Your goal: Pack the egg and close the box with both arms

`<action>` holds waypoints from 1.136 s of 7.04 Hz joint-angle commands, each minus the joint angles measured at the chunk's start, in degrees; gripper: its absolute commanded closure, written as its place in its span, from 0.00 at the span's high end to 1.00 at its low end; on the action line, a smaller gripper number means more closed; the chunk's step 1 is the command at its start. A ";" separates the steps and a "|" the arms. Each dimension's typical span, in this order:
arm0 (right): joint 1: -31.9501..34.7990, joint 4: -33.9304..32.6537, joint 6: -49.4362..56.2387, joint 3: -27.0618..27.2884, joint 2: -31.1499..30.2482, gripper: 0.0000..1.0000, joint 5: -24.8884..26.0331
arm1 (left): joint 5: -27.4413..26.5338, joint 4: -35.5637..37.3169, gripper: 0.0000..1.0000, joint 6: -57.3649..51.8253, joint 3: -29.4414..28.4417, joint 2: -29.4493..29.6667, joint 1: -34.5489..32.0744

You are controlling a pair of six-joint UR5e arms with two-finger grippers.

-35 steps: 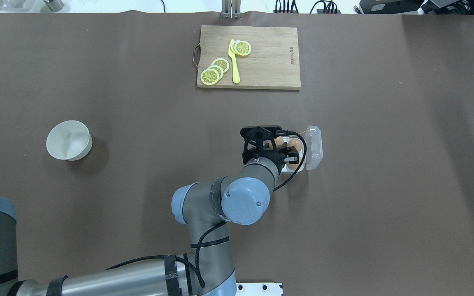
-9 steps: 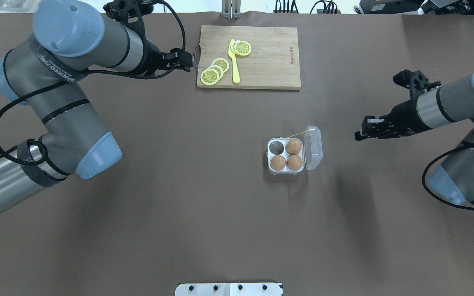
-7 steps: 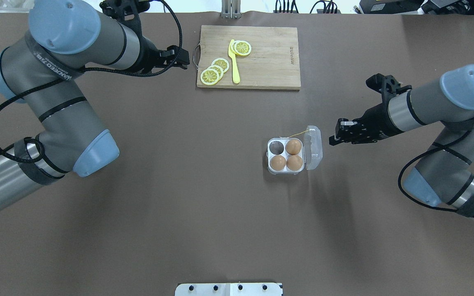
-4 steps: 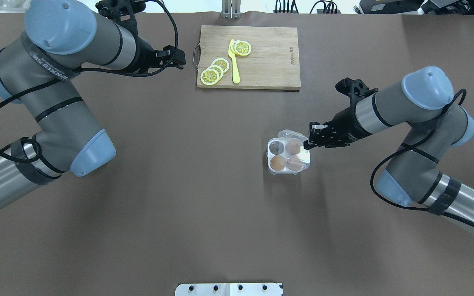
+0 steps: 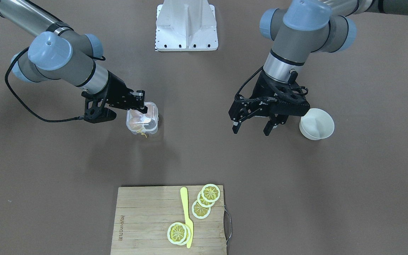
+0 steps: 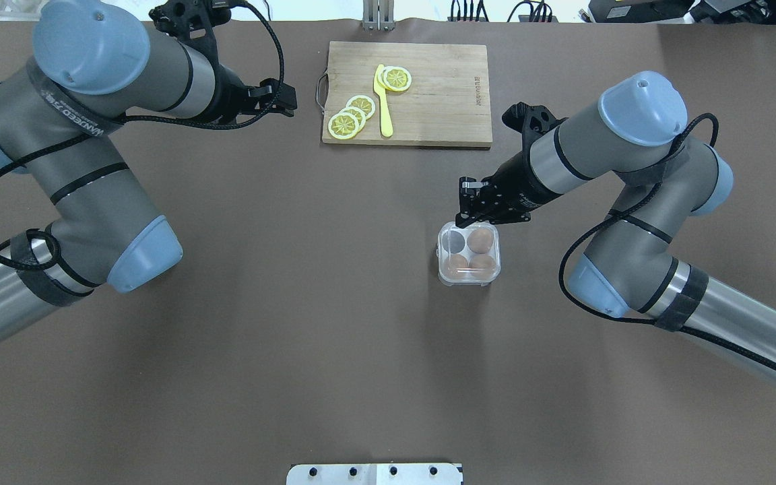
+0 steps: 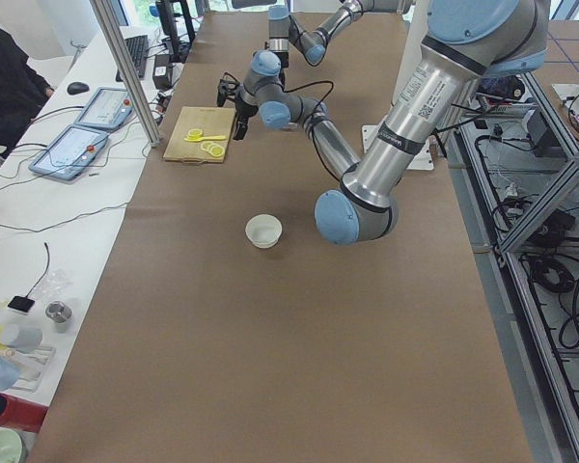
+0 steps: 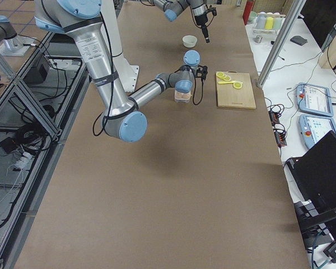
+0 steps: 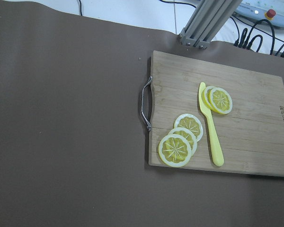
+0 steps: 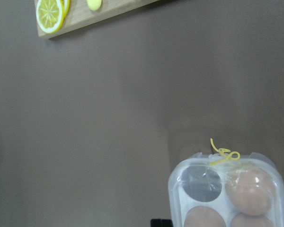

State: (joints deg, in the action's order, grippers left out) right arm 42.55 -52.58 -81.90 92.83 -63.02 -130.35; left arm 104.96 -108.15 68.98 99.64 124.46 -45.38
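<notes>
The clear four-cell box (image 6: pixel 438 250) stands mid-table with its lid down over the cells. It holds three brown eggs, one of them at the far right cell (image 6: pixel 481 239); the far left cell is empty. A thin yellow string (image 10: pixel 222 154) lies on the lid's far edge. My right gripper (image 6: pixel 463 214) is shut with nothing in it, its tip at the box's far edge over the lid; it also shows in the front-facing view (image 5: pixel 143 109). My left gripper (image 5: pixel 251 128) is open and empty, held high beside the cutting board, far from the box (image 5: pixel 153 124).
A wooden cutting board (image 6: pixel 442 101) with lemon slices (image 6: pixel 351 116) and a yellow knife (image 6: pixel 383 101) lies at the far edge. A white bowl (image 5: pixel 316 124) stands under my left arm. The white base block (image 5: pixel 186 26) is at the near edge.
My left arm has left the box and risen to the far left. My right arm came in from the right and swept the lid over; the lid now lies shut on the box.
</notes>
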 commanded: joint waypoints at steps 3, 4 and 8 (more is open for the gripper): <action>8.57 -9.14 8.79 0.15 -1.48 1.00 0.71 | -0.11 -0.04 0.98 -9.34 3.36 -9.89 -1.97; 12.52 -17.56 21.57 0.68 -2.62 1.00 0.62 | 0.33 0.74 0.98 -17.13 3.37 -11.50 -5.30; 27.99 -36.34 64.24 0.86 -14.46 1.00 -0.08 | 16.48 -0.21 0.98 -42.75 3.11 -27.64 -27.35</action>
State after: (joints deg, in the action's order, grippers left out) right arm 65.44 -84.30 -29.88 93.77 -73.19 -130.33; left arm 117.58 -108.08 39.35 103.07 102.35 -65.97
